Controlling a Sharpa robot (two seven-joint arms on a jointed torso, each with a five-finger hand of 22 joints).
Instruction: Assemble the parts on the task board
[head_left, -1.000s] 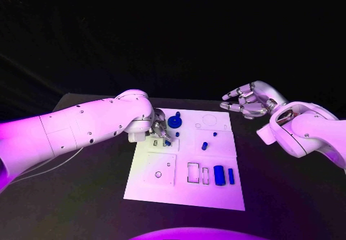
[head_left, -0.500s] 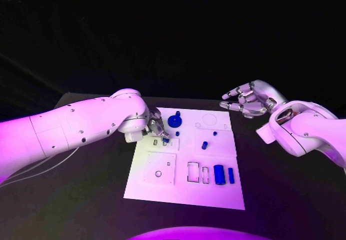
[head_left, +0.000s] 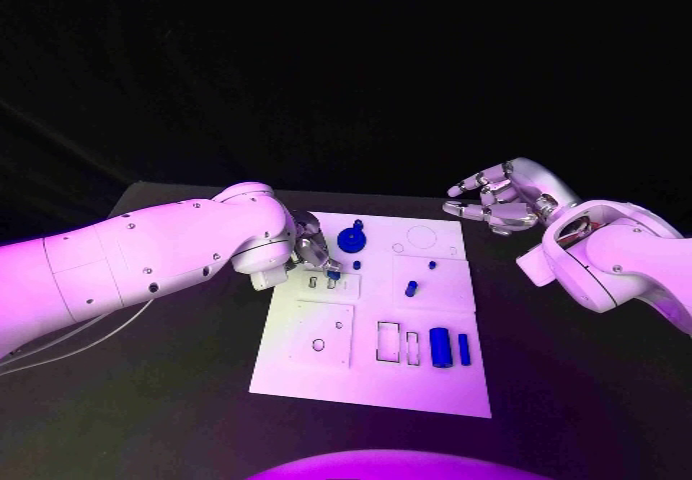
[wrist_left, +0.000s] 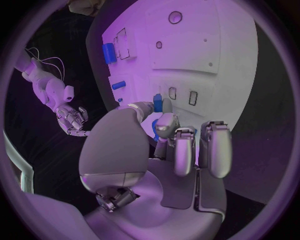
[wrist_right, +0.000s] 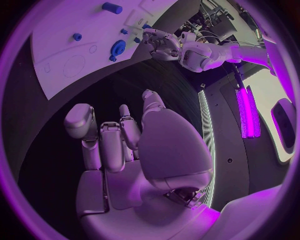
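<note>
The left hand (head_left: 315, 253) pinches a small blue part (wrist_left: 157, 103) over the task board's (head_left: 433, 385) two small slots, its grip plain from the left wrist, while the right hand (head_left: 498, 198) hovers empty, fingers loosely curled, beyond the board's far right corner.

A dark desk (head_left: 173, 400) spreads across the lower half of the head view, its far edge running across the middle of the frame. Behind it hangs a black backdrop (head_left: 346, 90) filling the upper half. Thin pale cables (head_left: 87, 345) trail over the desk at the left edge.
</note>
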